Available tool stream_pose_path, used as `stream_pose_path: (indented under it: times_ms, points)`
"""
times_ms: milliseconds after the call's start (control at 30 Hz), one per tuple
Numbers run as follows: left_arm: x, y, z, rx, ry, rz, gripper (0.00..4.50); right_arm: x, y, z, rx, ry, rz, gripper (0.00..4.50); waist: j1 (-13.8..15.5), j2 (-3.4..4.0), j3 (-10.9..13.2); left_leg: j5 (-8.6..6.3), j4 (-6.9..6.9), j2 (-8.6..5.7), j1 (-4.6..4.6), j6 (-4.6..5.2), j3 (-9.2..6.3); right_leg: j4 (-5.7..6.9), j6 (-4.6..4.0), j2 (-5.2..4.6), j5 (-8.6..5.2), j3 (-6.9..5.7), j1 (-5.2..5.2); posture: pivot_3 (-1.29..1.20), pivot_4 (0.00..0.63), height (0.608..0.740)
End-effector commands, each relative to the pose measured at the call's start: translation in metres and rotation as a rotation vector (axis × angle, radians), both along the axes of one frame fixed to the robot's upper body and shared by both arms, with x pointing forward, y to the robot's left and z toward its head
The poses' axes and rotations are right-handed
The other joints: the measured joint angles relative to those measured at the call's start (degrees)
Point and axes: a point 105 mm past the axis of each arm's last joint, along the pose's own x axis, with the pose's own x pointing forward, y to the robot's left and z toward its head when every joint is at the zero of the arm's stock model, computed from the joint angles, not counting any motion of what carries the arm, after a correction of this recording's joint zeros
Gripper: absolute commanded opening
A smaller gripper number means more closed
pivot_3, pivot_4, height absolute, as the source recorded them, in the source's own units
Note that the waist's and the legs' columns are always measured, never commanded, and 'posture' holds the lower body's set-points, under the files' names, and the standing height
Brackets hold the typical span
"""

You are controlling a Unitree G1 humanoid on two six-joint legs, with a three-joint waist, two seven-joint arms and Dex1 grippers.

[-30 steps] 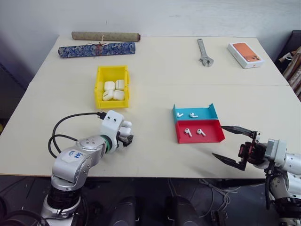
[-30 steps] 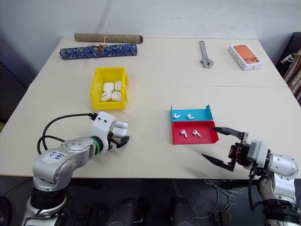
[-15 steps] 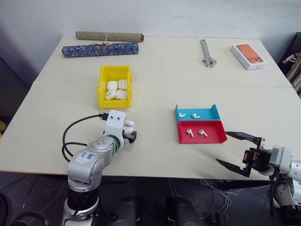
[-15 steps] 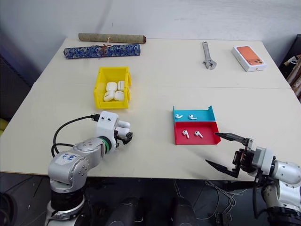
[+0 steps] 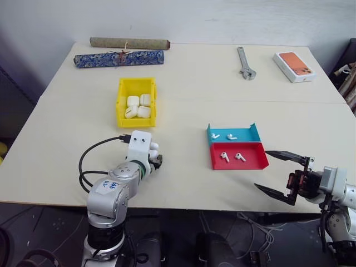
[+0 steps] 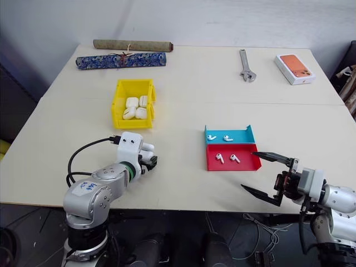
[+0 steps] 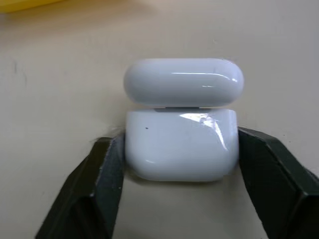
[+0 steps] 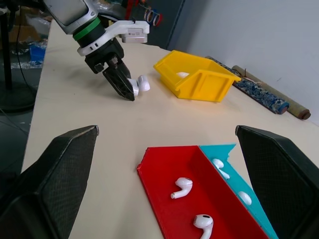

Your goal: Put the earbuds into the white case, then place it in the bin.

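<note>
Your left tool (image 7: 182,164) pinches one white case (image 7: 182,144), lid up, just below the bin (image 5: 136,102), which holds four cases. Four earbuds (image 5: 232,147) lie right of it: two per tray. Your right tool (image 5: 279,174) stands spread wide.

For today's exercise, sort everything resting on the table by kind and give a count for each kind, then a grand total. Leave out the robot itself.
Earbuds: 4, two in the blue tray, two in the red tray
White cases: 5, four in the yellow bin, one clamped by the left gripper
Trays: 2
Bins: 1
Rolled scrolls: 2
Wrench: 1
Orange-topped box: 1
Total: 16
</note>
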Motion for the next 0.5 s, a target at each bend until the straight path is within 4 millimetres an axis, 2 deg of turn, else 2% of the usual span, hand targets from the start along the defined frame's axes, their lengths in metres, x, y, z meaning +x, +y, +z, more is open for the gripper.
stream_pose_path:
  times_ms: [33, 167, 267, 333, 400, 467, 500]
  points:
    - [-0.001, 0.002, -0.011, 0.007, 0.034, -0.004, 2.80, 0.000, 0.002, 0.009, -0.008, -0.038, 0.000, 4.50, 0.01, 0.01, 0.00, 0.00, 0.01, 0.00, 0.00, 0.00, 0.00, 0.00, 0.00, 0.00, 0.00, 0.00, 0.01, 0.00, 0.150, 0.740]
    - [0.000, 0.012, -0.002, -0.006, -0.036, -0.019, 2.80, 0.000, 0.003, 0.008, -0.005, -0.033, -0.005, 4.50, -0.08, 0.02, -0.01, 0.00, 0.00, 0.00, 0.02, 0.01, 0.00, 0.02, 0.00, 0.00, 0.00, 0.00, 0.01, 0.00, 0.150, 0.740]
    - [-0.004, 0.036, 0.019, -0.042, -0.197, -0.117, 2.80, 0.000, 0.003, 0.007, -0.009, -0.030, -0.013, 4.50, -0.44, 0.02, -0.01, 0.00, -0.02, 0.02, 0.02, -0.01, 0.01, 0.06, 0.00, 0.00, 0.00, 0.01, -0.05, 0.00, 0.150, 0.740]
    - [-0.012, 0.046, 0.034, -0.066, -0.306, -0.271, 2.80, 0.001, 0.002, 0.008, -0.014, -0.030, -0.026, 4.50, -1.00, 0.00, 0.00, -0.02, -0.06, 0.08, 0.01, -0.07, 0.07, 0.12, -0.09, 0.01, -0.05, 0.01, -0.15, 0.00, 0.150, 0.740]
    - [-0.027, 0.053, 0.057, -0.129, -0.456, -0.502, 2.80, 0.002, -0.001, 0.009, -0.025, -0.031, -0.049, 4.50, -1.13, 0.01, 0.00, -0.02, -0.08, 0.11, 0.00, -0.13, 0.05, 0.15, -0.18, 0.02, -0.10, -0.04, -0.19, 0.00, 0.150, 0.740]
    - [-0.049, 0.055, 0.084, -0.294, -0.589, -0.727, 2.80, 0.002, -0.008, 0.013, -0.039, -0.025, -0.080, 4.50, -1.00, 0.02, 0.00, -0.02, -0.06, 0.11, -0.02, -0.13, 0.06, 0.13, -0.22, 0.00, -0.12, -0.05, -0.20, 0.00, 0.150, 0.740]
    - [-0.051, 0.057, 0.091, -0.340, -0.623, -0.778, 2.80, 0.003, -0.011, 0.015, -0.048, -0.023, -0.096, 4.50, -0.69, 0.03, 0.00, -0.03, -0.03, 0.09, -0.06, -0.11, 0.03, 0.08, -0.23, -0.05, -0.12, -0.08, -0.18, 0.00, 0.150, 0.740]
